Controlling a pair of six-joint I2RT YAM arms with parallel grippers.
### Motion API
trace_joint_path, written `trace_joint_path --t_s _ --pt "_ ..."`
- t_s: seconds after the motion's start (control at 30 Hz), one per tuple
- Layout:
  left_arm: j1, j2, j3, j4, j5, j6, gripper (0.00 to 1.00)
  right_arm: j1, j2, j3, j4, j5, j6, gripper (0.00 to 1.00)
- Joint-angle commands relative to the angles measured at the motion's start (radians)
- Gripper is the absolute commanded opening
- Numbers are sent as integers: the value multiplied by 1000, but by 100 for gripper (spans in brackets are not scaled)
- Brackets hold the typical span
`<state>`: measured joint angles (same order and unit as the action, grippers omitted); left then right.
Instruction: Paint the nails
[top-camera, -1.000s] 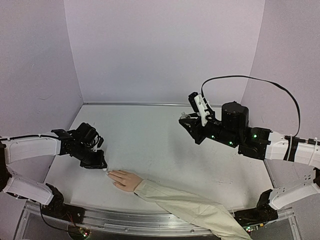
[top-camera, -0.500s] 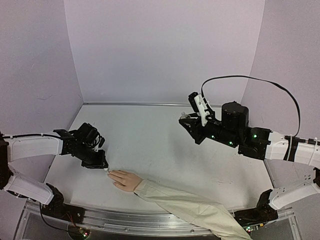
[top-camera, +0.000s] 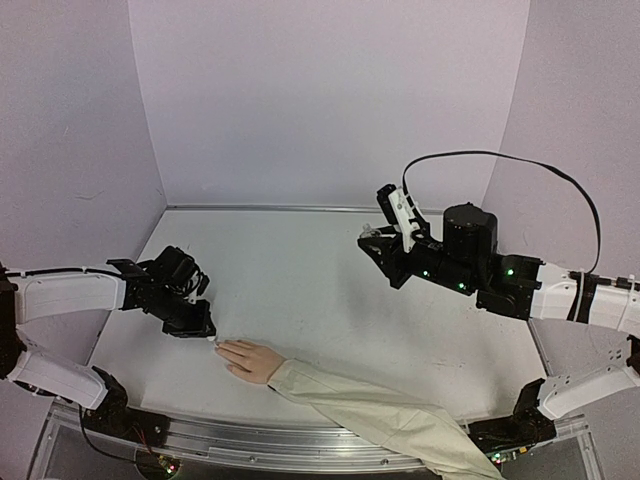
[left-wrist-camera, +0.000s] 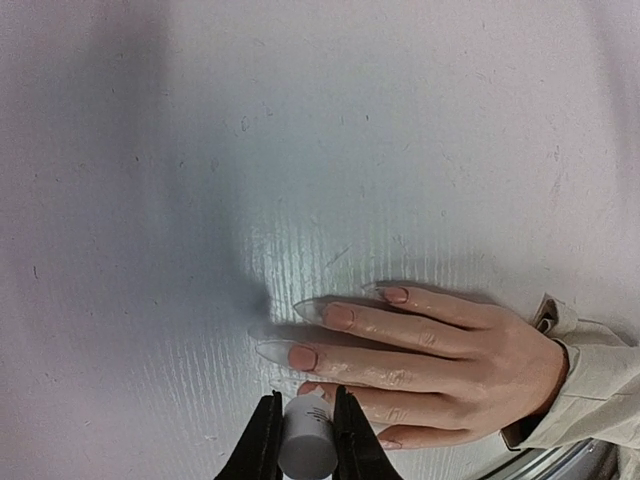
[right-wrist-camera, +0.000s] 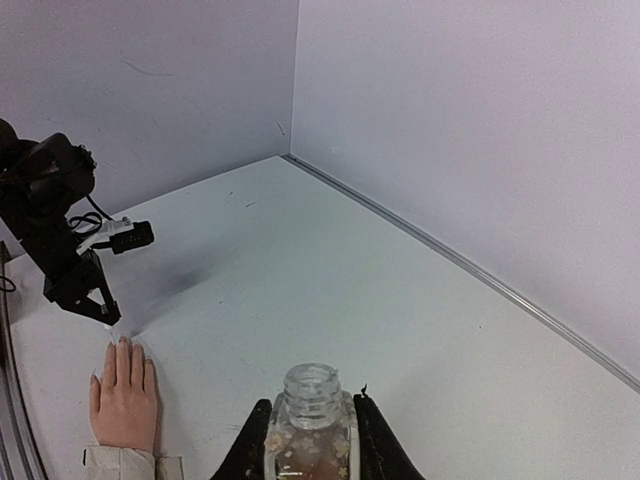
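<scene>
- Top view: on the table (top-camera: 300, 290) the mannequin hand (top-camera: 250, 358) lies flat at 6 o'clock, close to the near edge. Its fingers point toward 9 o'clock and its beige sleeve (top-camera: 380, 420) trails off toward 5 o'clock. The left gripper (top-camera: 205, 335) sits low at 8 o'clock, its tip just beside the fingertips. The right gripper (top-camera: 375, 240) hangs raised at 2 o'clock, well apart from the hand.
- Left wrist view: the jaws stand narrow, clamped on a white cap (left-wrist-camera: 306, 450) at 6 o'clock of the frame. The nails (left-wrist-camera: 303, 357) lie just beyond it toward 12 o'clock. They are long, pinkish at the base with clear tips, and all point to 9 o'clock. Whether the cap touches a finger, I cannot tell.
- Right wrist view: the jaws hold a small clear bottle (right-wrist-camera: 311, 440) upright at 6 o'clock, its neck open and brownish contents inside. The mannequin hand lies at 8 o'clock, with the left gripper just past its fingertips at 9 o'clock.
</scene>
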<state>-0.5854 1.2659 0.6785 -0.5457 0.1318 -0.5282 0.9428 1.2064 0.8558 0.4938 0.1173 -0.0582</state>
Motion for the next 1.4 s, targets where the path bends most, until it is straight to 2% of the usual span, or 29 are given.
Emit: trace_joint_path --t_s 0.0,0.7,0.97,1.03,1.2,1.37 --pt "4 -6 0 5 -30 2 0 1 -8 47 62 -1 12 0" --pt "4 36 6 4 -90 31 0 0 8 62 62 -10 20 0" --pt "4 -9 27 -30 -151 34 0 1 9 68 61 -13 23 0" --pt "4 -33 29 -42 -138 33 0 0 6 66 60 -14 23 0" --pt "4 -83 22 -37 -4 12 0 1 0 59 61 -11 21 0" --pt "4 -94 20 -38 43 23 0 0 -2 49 66 -14 24 0"
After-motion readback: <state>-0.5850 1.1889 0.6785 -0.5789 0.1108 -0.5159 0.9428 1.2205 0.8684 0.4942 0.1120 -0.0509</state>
